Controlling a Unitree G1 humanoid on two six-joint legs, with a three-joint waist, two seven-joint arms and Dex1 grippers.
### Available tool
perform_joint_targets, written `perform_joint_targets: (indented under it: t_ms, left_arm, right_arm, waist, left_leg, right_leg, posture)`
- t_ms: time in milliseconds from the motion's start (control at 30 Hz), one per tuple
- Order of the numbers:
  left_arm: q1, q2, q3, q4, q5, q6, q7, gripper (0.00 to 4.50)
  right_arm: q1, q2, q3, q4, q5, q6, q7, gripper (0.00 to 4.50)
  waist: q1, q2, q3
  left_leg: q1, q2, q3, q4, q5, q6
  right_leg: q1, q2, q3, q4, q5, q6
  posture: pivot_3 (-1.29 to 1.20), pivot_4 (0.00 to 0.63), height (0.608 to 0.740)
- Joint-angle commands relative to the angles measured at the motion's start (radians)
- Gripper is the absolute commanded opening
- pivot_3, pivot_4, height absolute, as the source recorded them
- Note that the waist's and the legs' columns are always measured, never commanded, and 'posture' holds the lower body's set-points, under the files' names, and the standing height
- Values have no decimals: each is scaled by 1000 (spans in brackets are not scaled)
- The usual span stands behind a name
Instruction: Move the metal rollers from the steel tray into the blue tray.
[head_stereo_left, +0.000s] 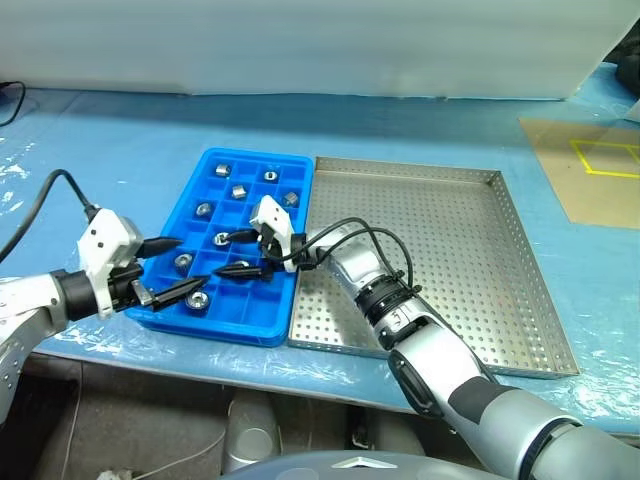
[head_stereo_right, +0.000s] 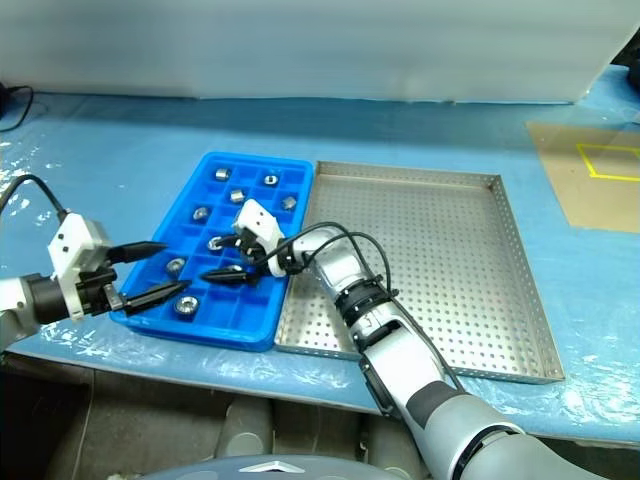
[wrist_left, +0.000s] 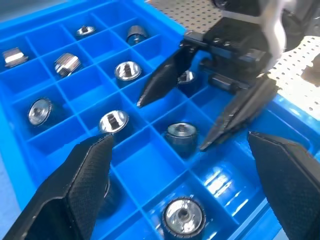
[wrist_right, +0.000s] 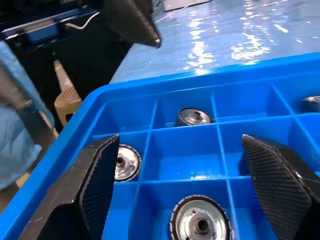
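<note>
Over the blue tray's (head_stereo_left: 222, 327) near corner the left gripper (head_stereo_left: 167, 266) hovers, fingers spread, empty. Just beyond, above the tray's middle, the right gripper (head_stereo_left: 236, 252) is parted, grasping nothing. The rollers (head_stereo_left: 198, 299) sit in the tray's compartments. Beside it, the steel tray (head_stereo_left: 470, 270).

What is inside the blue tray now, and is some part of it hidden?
The blue tray holds about eleven metal rollers, one per compartment; other compartments are bare. The open right gripper and left gripper cover some cells, so the count is uncertain.
</note>
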Motion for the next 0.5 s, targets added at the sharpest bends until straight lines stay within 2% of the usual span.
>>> perform_joint_targets:
  t_ms: [33, 200, 333, 500]
  left_arm:
    - [-52, -13, -70, 4, -12, -25, -11, 4500]
    - [-143, -45, -196, 60, 7, -52, -37, 4500]
    - [-305, -101, -352, 164, 46, -96, -100, 4500]
    - [-425, -154, -475, 279, 95, -151, -181, 4500]
  right_arm:
    - [38, -80, -55, -174, 60, 82, 40, 4034]
    - [123, -259, -96, -446, 131, 254, 88, 4034]
    - [260, -523, -150, -624, 123, 323, 118, 4034]
    - [427, -730, -200, -857, 173, 422, 138, 4034]
  waist:
    - [0, 0, 0]
    - [-7, 0, 0]
    - [-14, 2, -1]
    - [-63, 2, -1]
  left_leg:
    - [0, 0, 0, 0, 0, 0]
    - [-3, 0, 0, 4, 3, -4]
    - [-2, 0, 0, 3, 3, -5]
    - [-1, -1, 2, 3, 3, -5]
  right_leg:
    - [0, 0, 0, 0, 0, 0]
    - [0, 0, 0, -1, 0, 1]
    - [1, 1, 0, -1, 0, 1]
    - [3, 2, 4, -1, 1, 1]
  posture:
    - [265, 150, 740]
    - [162, 150, 740]
    - [63, 150, 740]
    - [-54, 150, 740]
